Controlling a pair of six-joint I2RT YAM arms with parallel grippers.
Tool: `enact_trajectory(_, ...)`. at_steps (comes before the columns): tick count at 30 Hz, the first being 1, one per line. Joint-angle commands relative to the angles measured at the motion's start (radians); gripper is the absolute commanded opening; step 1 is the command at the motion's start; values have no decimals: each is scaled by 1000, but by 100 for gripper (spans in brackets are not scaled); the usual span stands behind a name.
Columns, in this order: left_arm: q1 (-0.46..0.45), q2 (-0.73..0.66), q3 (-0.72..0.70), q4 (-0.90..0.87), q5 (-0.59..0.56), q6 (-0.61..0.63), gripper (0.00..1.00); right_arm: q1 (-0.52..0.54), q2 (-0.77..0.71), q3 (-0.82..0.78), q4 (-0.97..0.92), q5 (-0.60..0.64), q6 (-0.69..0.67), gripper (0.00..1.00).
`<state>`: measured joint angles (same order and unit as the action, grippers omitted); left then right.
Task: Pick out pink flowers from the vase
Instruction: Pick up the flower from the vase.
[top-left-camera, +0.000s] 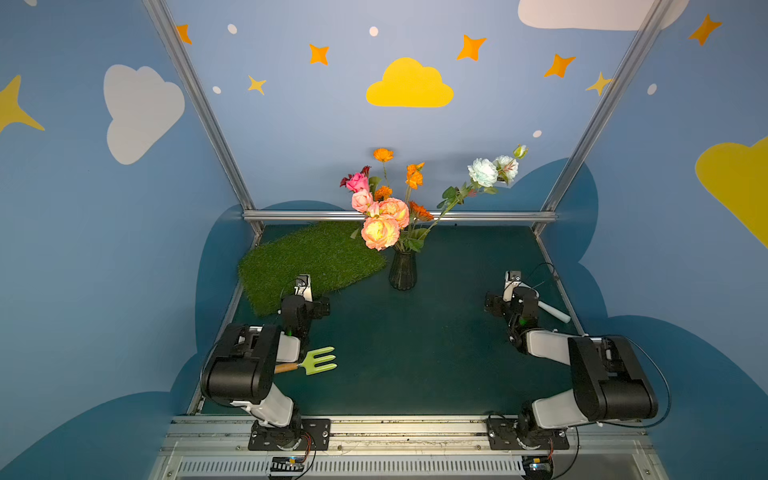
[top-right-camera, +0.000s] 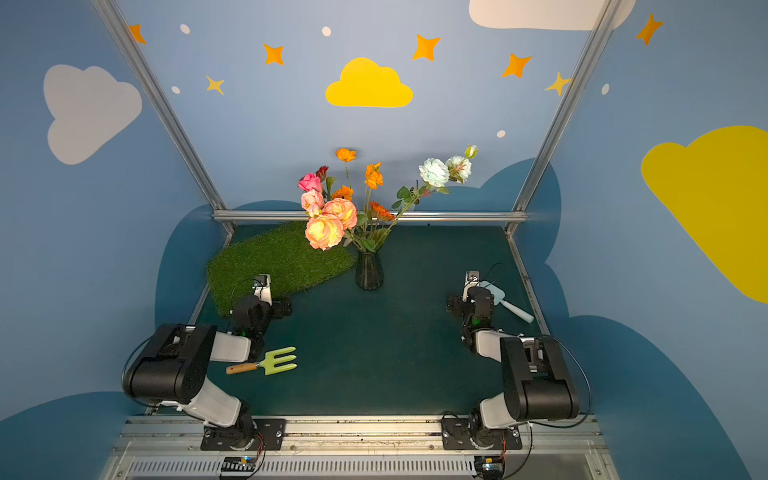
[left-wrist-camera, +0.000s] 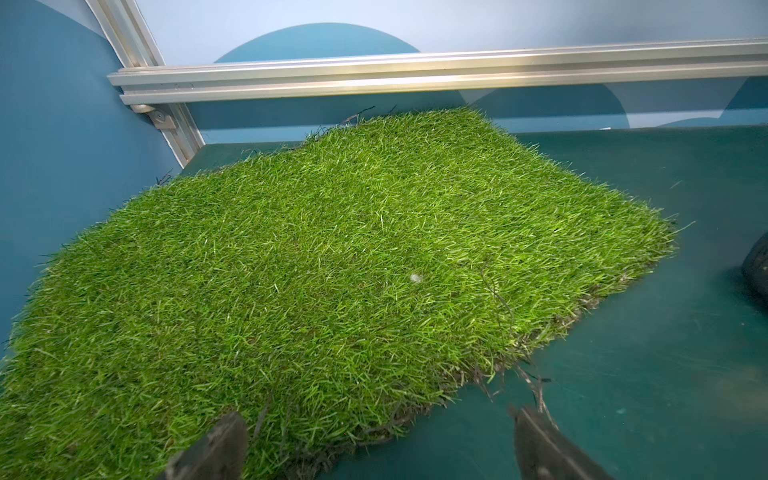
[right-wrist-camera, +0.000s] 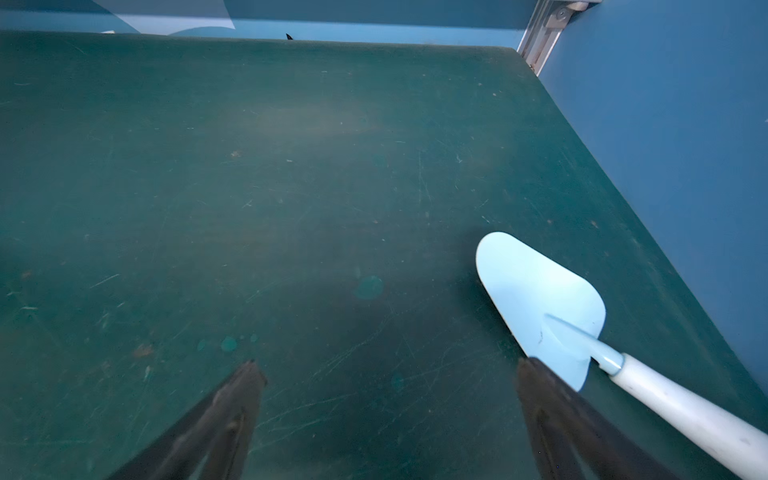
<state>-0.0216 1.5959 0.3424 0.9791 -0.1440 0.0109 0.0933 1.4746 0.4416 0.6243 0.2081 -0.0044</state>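
Nearest me, a green hand fork (top-left-camera: 318, 360) lies on the dark green table (top-left-camera: 415, 353) beside my left arm; further on, my left gripper (left-wrist-camera: 378, 440) hangs with fingers (left-wrist-camera: 216, 449) spread wide and empty over the near edge of the grass mat (left-wrist-camera: 332, 257), and my right gripper (right-wrist-camera: 386, 386), likewise spread and empty, hangs over bare table just beside a pale blue trowel (right-wrist-camera: 540, 307). Beyond both, mid-table, stands the vase (top-left-camera: 402, 270), dark ribbed glass, narrow-necked, upright. Above it the pink flowers (top-left-camera: 380, 232) lean toward my left: peach-pink ruffled blooms lowest, a light pink rose and a magenta rose higher, crowded among orange flowers (top-left-camera: 414, 178); white blooms (top-left-camera: 483, 171) splay the opposite way. Likely hazards: tangled stems dragging the wrong flowers out, or a sideways pull tipping the light vase
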Motion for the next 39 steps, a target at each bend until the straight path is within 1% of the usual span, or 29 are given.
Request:
enact_trajectory(1, 8, -14, 16, -9, 21, -11, 100, -5, -2, 14, -1, -10, 4, 97)
enact_trajectory(16, 16, -17, 17, -17, 40, -14, 100, -7, -4, 12, 1, -12, 6, 97)
enact_trajectory(20, 20, -21, 15, -12, 37, -18, 100, -1, -53, -12, 11, 15, 17, 97)
enact_trajectory(22, 20, -32, 13, -17, 36, -16, 100, 2, -111, -7, -38, -26, -1, 97)
enact_trajectory(23, 19, -46, 12, -27, 33, -18, 100, 3, -145, 7, -96, -72, -22, 97)
enact_trajectory(27, 19, -133, 33, -141, 18, -26, 99, 14, -208, 114, -330, -115, 4, 97)
enact_trajectory(29, 17, -174, 42, -186, 18, -19, 99, 19, -234, 150, -411, -124, 22, 97)
enact_trajectory(31, 5, -224, 45, -230, -6, -15, 97, 21, -275, 171, -475, -138, 48, 97)
enact_trajectory(33, -4, -288, 58, -313, -40, -42, 96, 22, -323, 195, -547, -185, 60, 97)
enact_trajectory(34, -4, -316, 62, -343, -38, -55, 95, 23, -342, 207, -571, -200, 65, 97)
enact_trajectory(37, -7, -393, 82, -423, 40, -81, 90, 28, -403, 226, -660, -260, 81, 97)
enact_trajectory(39, -22, -432, 100, -467, 73, -111, 84, 35, -451, 265, -720, -301, 97, 97)
